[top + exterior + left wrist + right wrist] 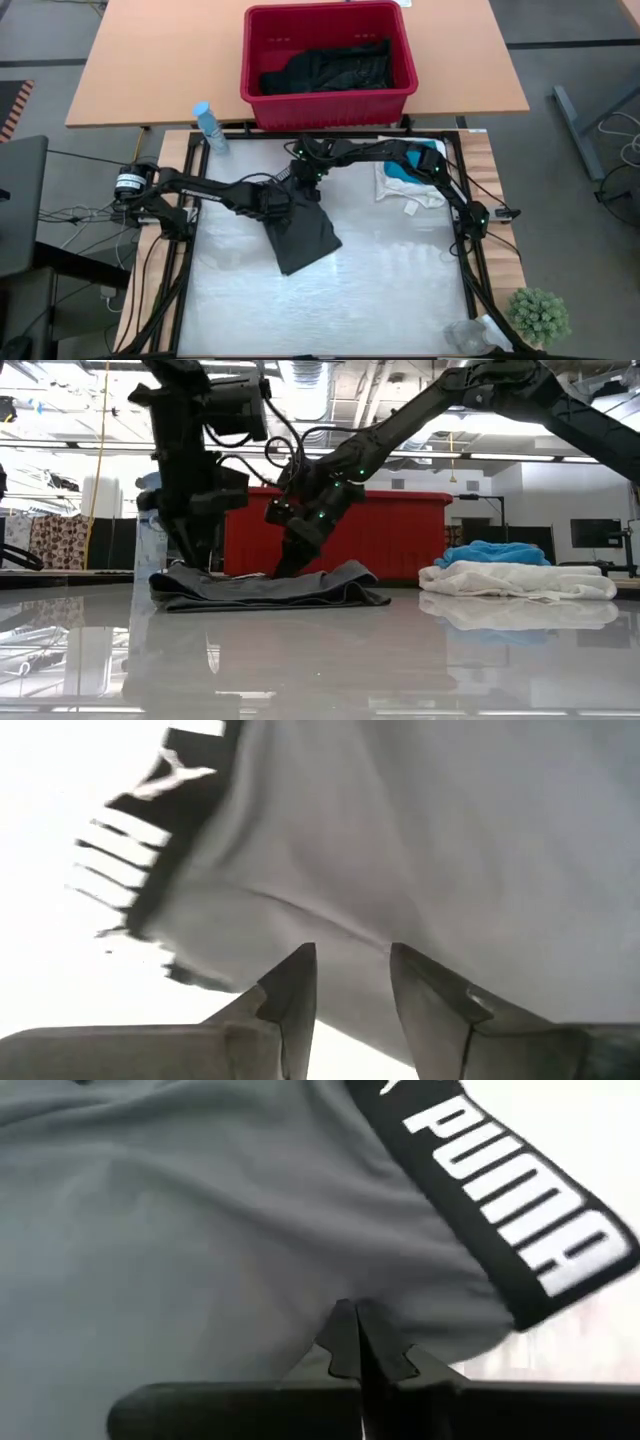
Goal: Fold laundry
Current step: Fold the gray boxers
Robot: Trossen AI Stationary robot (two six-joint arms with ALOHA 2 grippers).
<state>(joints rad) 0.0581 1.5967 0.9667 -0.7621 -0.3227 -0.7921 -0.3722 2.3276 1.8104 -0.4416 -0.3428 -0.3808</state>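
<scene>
A dark grey garment (305, 240) lies folded on the white table, its black waistband (500, 1210) bearing white letters. My left gripper (350, 960) stands open just above the garment's left part, pointing steeply down (200, 560). My right gripper (350, 1325) is shut on the grey cloth near the waistband, at the garment's far end (303, 175). At the far right a white garment (405, 190) lies on the table with a small teal one (410, 168) on top. Black garments (330, 68) lie in the red basket (328, 100). My left gripper: whether its open fingers (290, 985) touch the grey cloth, I cannot tell. My right gripper pinches the grey cloth (330, 1295) beside the waistband between its two shut fingers, slanting down from the table's far right. Creases run to the fingertips. The garment rests on the table.
The red basket stands on a wooden table beyond the far edge. A spray bottle (210, 127) is at the far left corner, a small green plant (540, 315) and a clear plastic item (470, 335) at the near right. The white table's near half (330, 310) is bare.
</scene>
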